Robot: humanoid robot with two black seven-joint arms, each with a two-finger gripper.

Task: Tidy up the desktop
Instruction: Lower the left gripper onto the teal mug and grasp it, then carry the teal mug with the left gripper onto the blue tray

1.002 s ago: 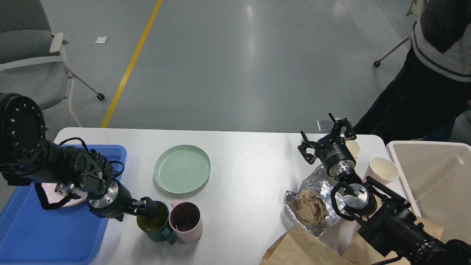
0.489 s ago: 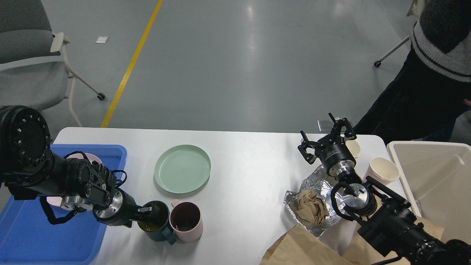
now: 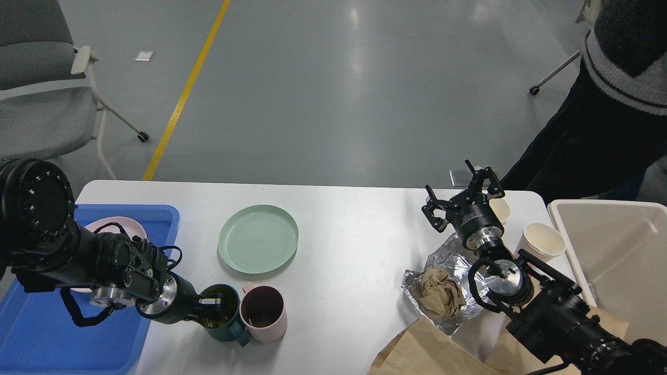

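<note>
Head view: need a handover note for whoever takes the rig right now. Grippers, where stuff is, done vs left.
Left gripper: at the rim of the dark green mug, one finger inside; grip not confirmable.
Right gripper: open, empty, above the far right of the desktop.
Done: pink plate lies in the blue tray.
Left on the desktop: dark green mug, pink mug touching it, green plate, foil with crumpled brown paper, two paper cups, brown paper bags.
Beige bin stands at the right.
</note>
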